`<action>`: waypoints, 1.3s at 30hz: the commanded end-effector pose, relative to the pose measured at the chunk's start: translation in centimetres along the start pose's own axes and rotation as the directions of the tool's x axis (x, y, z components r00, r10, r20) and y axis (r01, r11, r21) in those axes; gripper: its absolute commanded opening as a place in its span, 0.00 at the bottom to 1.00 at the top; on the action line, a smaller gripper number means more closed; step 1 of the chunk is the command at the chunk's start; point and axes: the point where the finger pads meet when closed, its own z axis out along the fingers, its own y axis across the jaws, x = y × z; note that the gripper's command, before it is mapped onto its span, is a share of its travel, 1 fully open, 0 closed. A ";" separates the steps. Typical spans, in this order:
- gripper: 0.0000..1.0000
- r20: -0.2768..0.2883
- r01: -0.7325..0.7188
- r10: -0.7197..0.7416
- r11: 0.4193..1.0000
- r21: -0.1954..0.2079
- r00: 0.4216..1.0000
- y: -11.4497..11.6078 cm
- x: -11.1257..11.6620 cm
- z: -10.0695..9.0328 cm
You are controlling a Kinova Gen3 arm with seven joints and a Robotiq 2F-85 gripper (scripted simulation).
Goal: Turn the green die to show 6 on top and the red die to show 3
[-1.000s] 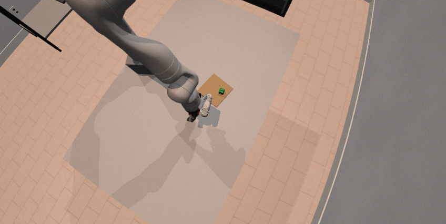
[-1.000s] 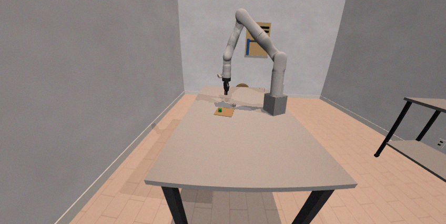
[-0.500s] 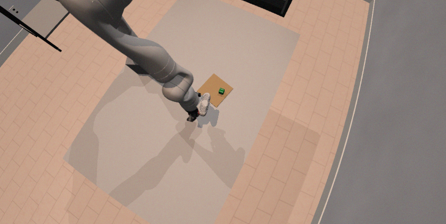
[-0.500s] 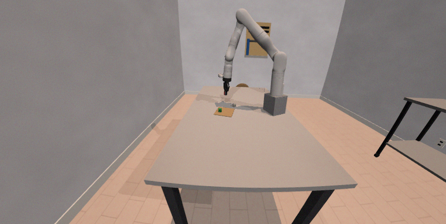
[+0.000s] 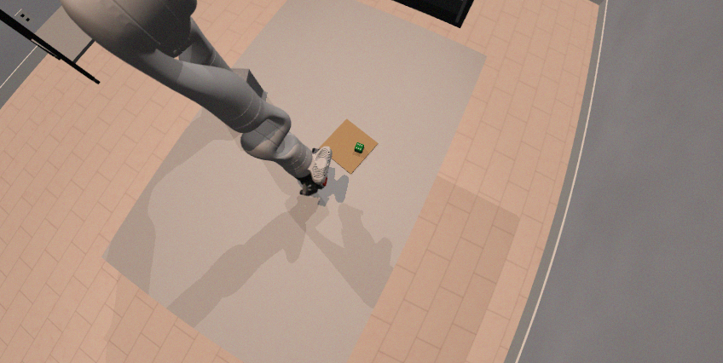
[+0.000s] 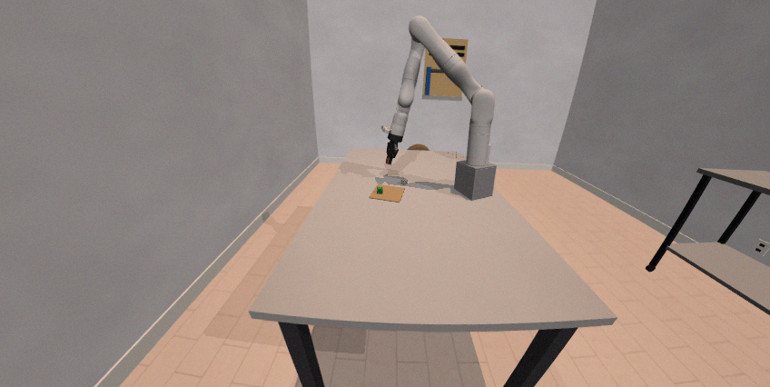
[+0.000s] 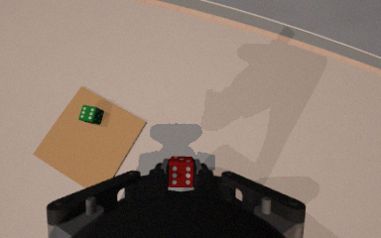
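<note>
My gripper (image 5: 323, 184) (image 6: 388, 161) (image 7: 181, 167) is shut on the red die (image 5: 325, 181) (image 6: 387, 160) (image 7: 181, 172), held in the air beyond the mat's edge. In the wrist view the die's broad face shows 6, with a foreshortened pipped face above it. The green die (image 5: 359, 147) (image 6: 380, 189) (image 7: 88, 114) rests on the tan mat (image 5: 344, 132) (image 6: 393, 196) (image 7: 78, 159) and shows 6 on top. The mat lies flat. The white die (image 6: 404, 181) stands on the table just off the mat; its top value is too small to read. It is hidden in the other views.
The grey table (image 5: 385, 80) (image 6: 432, 263) (image 7: 188, 59) surrounds the mat. The arm's grey base block (image 6: 474, 180) stands on the table, to the right of the mat in the exterior view. Arm shadows fall across the table near the mat.
</note>
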 end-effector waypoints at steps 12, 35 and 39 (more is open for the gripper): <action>0.21 -0.207 -0.015 0.015 1.000 0.002 0.978 0.2 -0.8 -0.1; 0.21 -0.511 -0.013 0.013 1.000 0.003 0.860 0.1 -1.1 0.1; 0.21 -0.566 -0.014 0.013 1.000 0.003 0.824 0.1 -1.1 0.1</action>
